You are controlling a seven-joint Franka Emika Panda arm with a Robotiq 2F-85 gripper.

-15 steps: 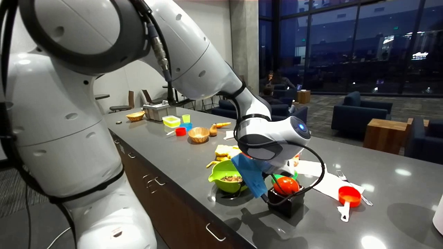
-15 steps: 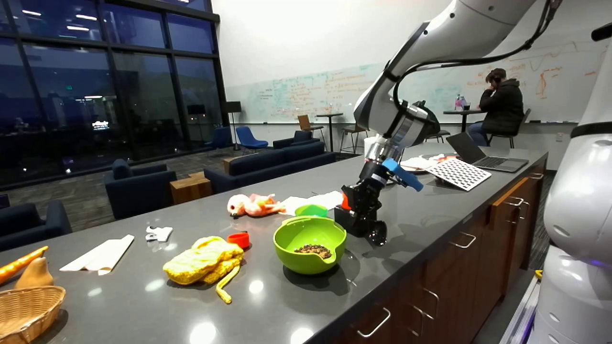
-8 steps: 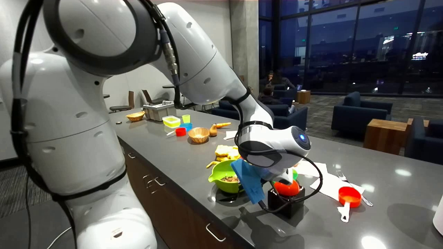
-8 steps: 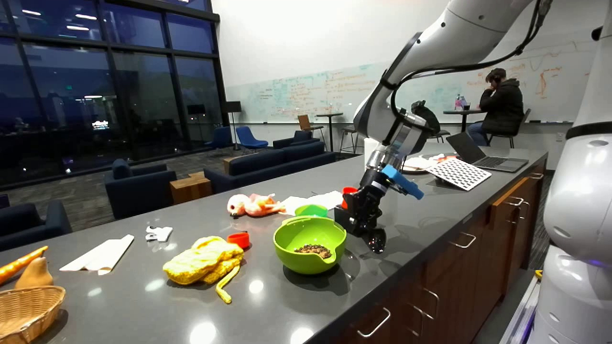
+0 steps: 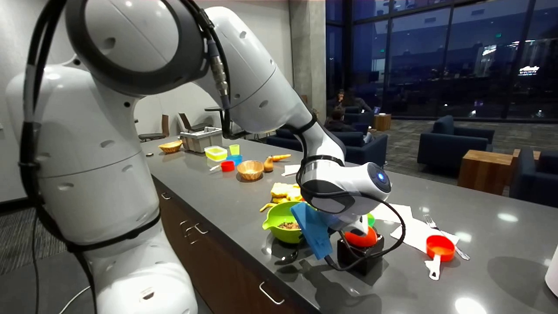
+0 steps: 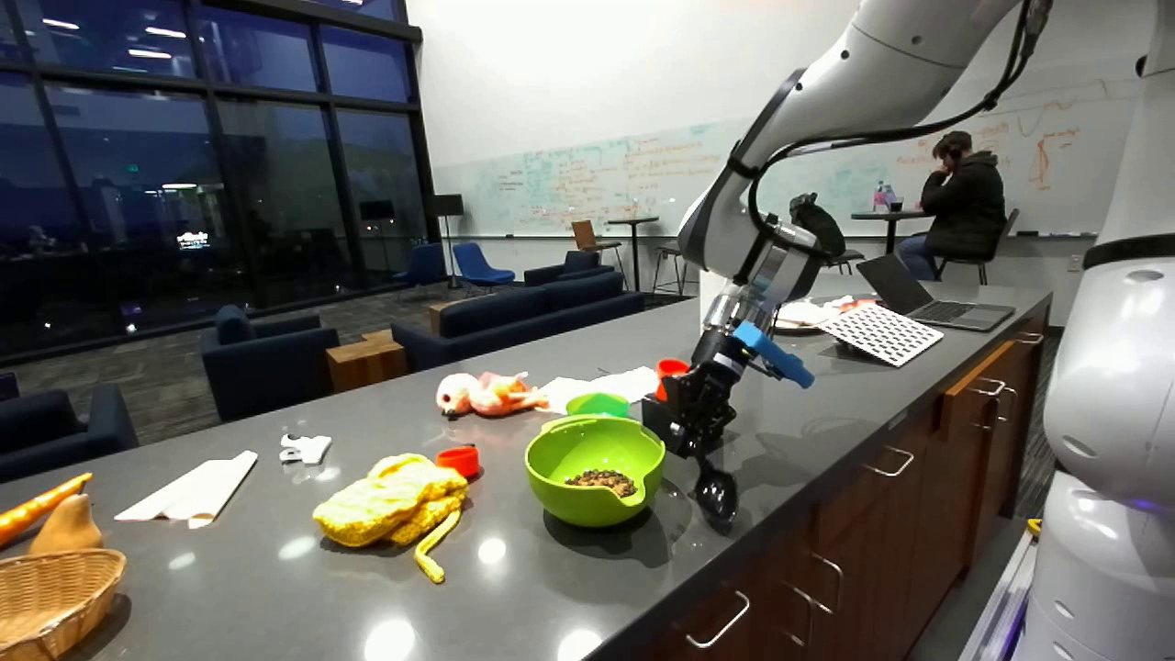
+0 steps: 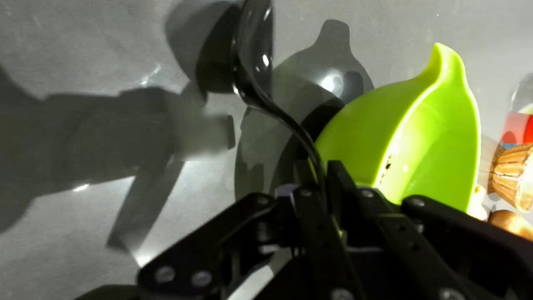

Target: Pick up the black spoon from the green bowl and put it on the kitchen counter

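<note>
The black spoon (image 6: pixel 716 496) hangs head down beside the green bowl (image 6: pixel 578 505), low over the kitchen counter (image 6: pixel 514 601) near its edge. In another exterior view the spoon's head (image 5: pixel 287 259) is close to its reflection; I cannot tell whether it touches the counter. In the wrist view the spoon (image 7: pixel 256 50) runs back between the fingers of my gripper (image 7: pixel 318 168). The fingers stand close around the handle, with a thin bright green sliver showing beside it, so I cannot tell whether they still grip. The bowl (image 7: pixel 358 133) holds small brown bits.
A black square holder (image 5: pixel 366 261) with a red ball (image 5: pixel 362 240) stands beside the gripper. A green dish (image 6: pixel 597 404) is behind the bowl. A yellow cloth (image 6: pixel 395 500), a red-orange scoop (image 5: pixel 440 248) and a wicker basket (image 6: pixel 55 597) lie farther off.
My gripper has moved slightly down. The spoon's head has dropped more than the gripper, so more of its neck shows below the fingers. The bowl has not moved.
</note>
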